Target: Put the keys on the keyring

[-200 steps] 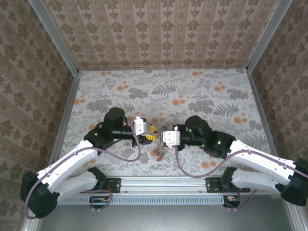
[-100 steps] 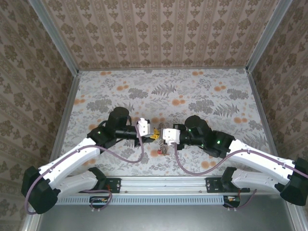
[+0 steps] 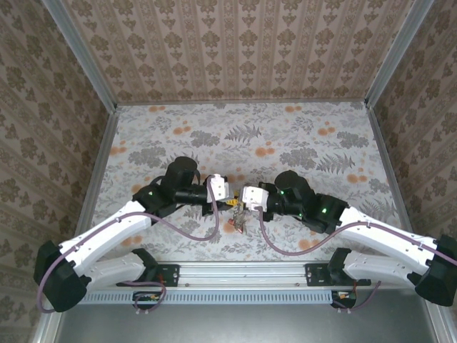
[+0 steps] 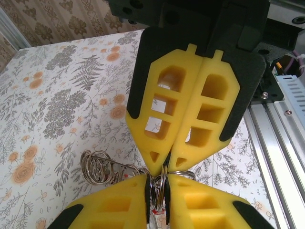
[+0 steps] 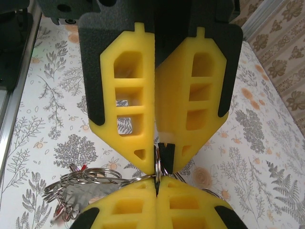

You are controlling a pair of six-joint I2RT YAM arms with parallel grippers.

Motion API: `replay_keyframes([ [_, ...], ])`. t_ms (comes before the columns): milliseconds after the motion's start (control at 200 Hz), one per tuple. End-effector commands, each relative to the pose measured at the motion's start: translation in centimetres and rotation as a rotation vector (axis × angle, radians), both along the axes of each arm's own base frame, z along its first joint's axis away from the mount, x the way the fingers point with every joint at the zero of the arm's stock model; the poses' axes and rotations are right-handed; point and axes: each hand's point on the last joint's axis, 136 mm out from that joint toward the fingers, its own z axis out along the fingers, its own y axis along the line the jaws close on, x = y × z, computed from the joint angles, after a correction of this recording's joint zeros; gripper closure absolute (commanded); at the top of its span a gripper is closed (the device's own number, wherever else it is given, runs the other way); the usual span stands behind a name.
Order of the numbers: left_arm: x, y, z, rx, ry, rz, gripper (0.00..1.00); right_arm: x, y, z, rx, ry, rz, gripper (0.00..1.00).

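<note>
Well above the near middle of the table, my left gripper (image 3: 231, 201) and right gripper (image 3: 243, 205) meet tip to tip. The right one pinches the thin metal keyring (image 3: 238, 207) edge-on; the left one is still slightly open around it. In the left wrist view the keyring (image 4: 162, 183) stands between my left gripper's (image 4: 158, 178) dark pads, with the right gripper (image 4: 163, 168) closed above it. In the right wrist view my right gripper (image 5: 156, 180) is tight on the keyring (image 5: 156, 167), opposite the left gripper (image 5: 160, 164). The keys (image 3: 238, 224), with smaller rings (image 4: 97, 167) and a red-headed piece (image 5: 83, 167), hang off the ring toward the table.
The table is covered by a floral cloth (image 3: 271, 136), enclosed by patterned walls with metal corner posts (image 3: 86, 68). The arms' mounting rail (image 3: 243, 271) runs along the near edge, close behind the grippers.
My left gripper has slid right until its tips meet the right gripper's, and its jaws have narrowed around the ring. The right gripper has stayed shut, shifting slightly away from the rail.
</note>
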Motion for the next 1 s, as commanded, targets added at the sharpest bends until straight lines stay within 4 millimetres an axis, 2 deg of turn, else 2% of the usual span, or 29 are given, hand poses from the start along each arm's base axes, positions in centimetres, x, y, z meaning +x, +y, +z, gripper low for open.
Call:
replay_keyframes([
  [0,-0.1,-0.1,-0.6,0.042,-0.007,-0.006,0.83,0.1,1.6,5.8,0.207,-0.102,0.032,1.00],
  [130,-0.1,0.0,-0.4,0.041,-0.029,-0.010,1.00,0.1,1.5,5.9,0.212,-0.100,0.030,1.00],
  [310,-0.3,-0.1,0.5,0.014,-0.060,-0.028,1.00,-0.4,1.3,5.9,0.258,-0.082,0.056,1.00],
  [445,-0.4,0.0,3.5,-0.139,-0.069,-0.026,1.00,-0.1,-0.3,6.2,0.370,-0.038,0.035,0.84],
  [620,-0.6,0.7,6.7,-0.301,-0.050,-0.049,1.00,-0.3,-1.5,6.4,0.456,0.011,0.029,0.71],
  [690,-0.7,0.9,7.2,-0.331,-0.046,-0.057,1.00,-0.4,-1.6,6.3,0.465,0.028,0.037,0.71],
  [810,-0.8,0.9,8.0,-0.369,-0.040,-0.070,1.00,-0.5,-1.4,6.6,0.490,0.043,0.055,0.77],
  [995,-1.3,0.8,8.7,-0.404,-0.028,-0.098,1.00,-0.5,-0.8,6.9,0.492,0.057,0.084,0.76],
])
